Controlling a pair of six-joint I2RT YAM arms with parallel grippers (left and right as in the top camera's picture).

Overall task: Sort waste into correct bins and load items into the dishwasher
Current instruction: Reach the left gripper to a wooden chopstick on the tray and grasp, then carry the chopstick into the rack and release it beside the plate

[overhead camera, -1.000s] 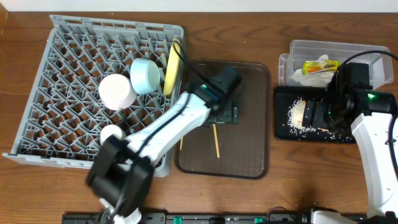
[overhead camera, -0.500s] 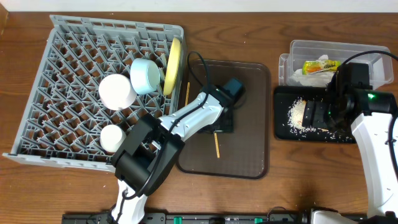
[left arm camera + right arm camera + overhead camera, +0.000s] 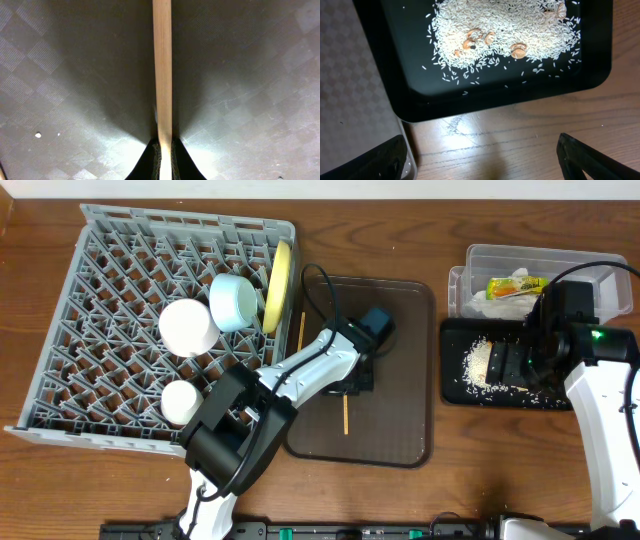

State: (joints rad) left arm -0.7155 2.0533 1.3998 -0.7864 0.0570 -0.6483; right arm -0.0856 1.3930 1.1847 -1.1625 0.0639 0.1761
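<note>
Left arm has lowered over the brown tray [image 3: 400, 440] since a second ago. My left gripper [image 3: 165, 160] pinches the middle of a chopstick [image 3: 162, 65] lying flat there; right gripper [image 3: 482, 160] hangs spread wide by the black tray's [image 3: 395, 75] near edge, rice [image 3: 505, 25] heaped inside; further back, plate [image 3: 276, 285] and blue bowl [image 3: 233, 302] sit in the dish rack; wrapper [image 3: 515, 284] in the clear tub [image 3: 540, 250].

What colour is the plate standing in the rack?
Yellow; the plate shows best in the overhead view.
</note>
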